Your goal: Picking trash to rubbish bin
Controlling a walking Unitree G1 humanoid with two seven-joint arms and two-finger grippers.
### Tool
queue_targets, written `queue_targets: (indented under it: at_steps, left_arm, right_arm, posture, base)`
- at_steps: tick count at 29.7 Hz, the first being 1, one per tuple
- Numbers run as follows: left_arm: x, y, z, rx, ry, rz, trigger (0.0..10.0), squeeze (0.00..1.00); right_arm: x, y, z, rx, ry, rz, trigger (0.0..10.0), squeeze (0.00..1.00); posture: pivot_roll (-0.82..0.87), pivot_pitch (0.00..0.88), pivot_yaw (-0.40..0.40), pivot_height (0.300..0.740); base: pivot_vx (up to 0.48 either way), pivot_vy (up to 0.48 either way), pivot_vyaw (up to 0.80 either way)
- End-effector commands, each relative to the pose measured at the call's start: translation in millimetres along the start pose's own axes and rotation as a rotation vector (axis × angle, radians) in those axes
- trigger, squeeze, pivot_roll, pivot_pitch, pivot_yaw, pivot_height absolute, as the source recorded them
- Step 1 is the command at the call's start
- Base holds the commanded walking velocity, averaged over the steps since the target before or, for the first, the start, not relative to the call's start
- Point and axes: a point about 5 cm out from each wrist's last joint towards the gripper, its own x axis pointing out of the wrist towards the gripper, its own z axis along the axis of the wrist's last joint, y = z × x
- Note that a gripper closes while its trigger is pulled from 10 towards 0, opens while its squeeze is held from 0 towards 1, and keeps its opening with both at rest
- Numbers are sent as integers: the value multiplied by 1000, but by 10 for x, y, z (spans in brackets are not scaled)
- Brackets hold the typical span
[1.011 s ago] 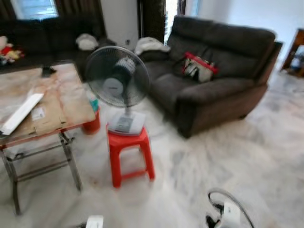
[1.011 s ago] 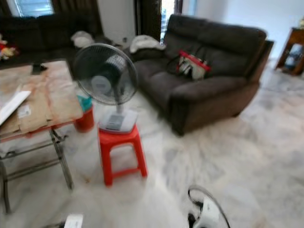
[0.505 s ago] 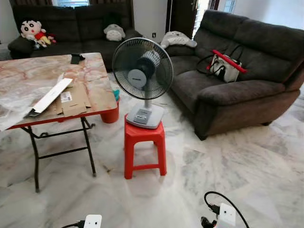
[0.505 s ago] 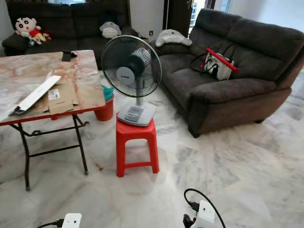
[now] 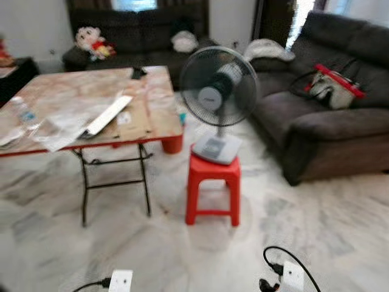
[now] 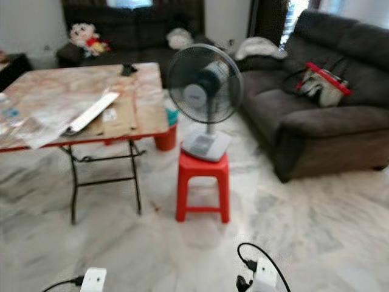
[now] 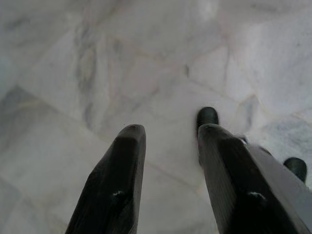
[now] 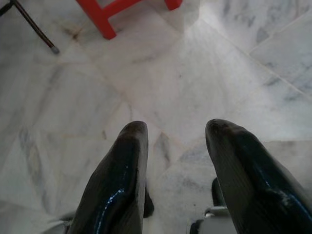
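Note:
On the marble-topped folding table (image 5: 67, 91) lie crumpled clear plastic (image 5: 58, 129), a plastic bottle (image 5: 23, 112), flat cardboard (image 5: 135, 120) and a long white strip (image 5: 109, 114). A red bucket (image 5: 172, 143) with something teal in it stands on the floor behind the table's right end. Both arms hang low over the marble floor. My left gripper (image 7: 169, 131) is open with nothing between its fingers. My right gripper (image 8: 175, 127) is open too, near the red stool's legs (image 8: 105, 12).
A fan (image 5: 217, 100) stands on a red stool (image 5: 213, 185) mid-room. A dark sofa (image 5: 340, 121) with a red-and-white bag (image 5: 331, 88) is on the right, another sofa (image 5: 140, 30) with soft toys at the back. Open marble floor (image 5: 340, 219) lies in front.
The camera has swung left and the picture has blurred: the table now sits further right and more of it shows. Nothing in the room has moved, and both grippers still hang low.

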Motion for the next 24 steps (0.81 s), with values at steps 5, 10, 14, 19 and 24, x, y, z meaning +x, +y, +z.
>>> queue_targets:
  at_steps: [5, 10, 14, 19, 24]
  left_arm:
    - [2, 44, 9, 28, -2, 11, 10000, 0]
    - [17, 72, 149, 32, -71, 28, 10000, 0]
    - [34, 142, 491, 3, -216, 67, 10000, 0]
    - [18, 134, 857, 9, -368, 77, 10000, 0]
    - [-81, 89, 1394, 39, -598, 89, 10000, 0]
  right_arm:
    - [8, 24, 23, 0, -4, 1, 10000, 0]
    - [13, 22, 100, -88, -30, 11, 10000, 0]
    - [35, 35, 529, -157, -162, 19, 10000, 0]
    - [38, 302, 963, -266, -296, 119, 10000, 0]
    - [-37, 852, 1442, -271, -483, 284, 10000, 0]
  posture:
    - [-36, 0, 6, 740]
    - [-23, 0, 4, 740]
    - [-25, 0, -3, 740]
    - [-26, 0, -7, 740]
    - [-20, 0, -9, 740]
  base:
    - [0, 0, 0]
    - [0, 0, 0]
    - [0, 0, 0]
    - [0, 0, 0]
    - [0, 0, 0]
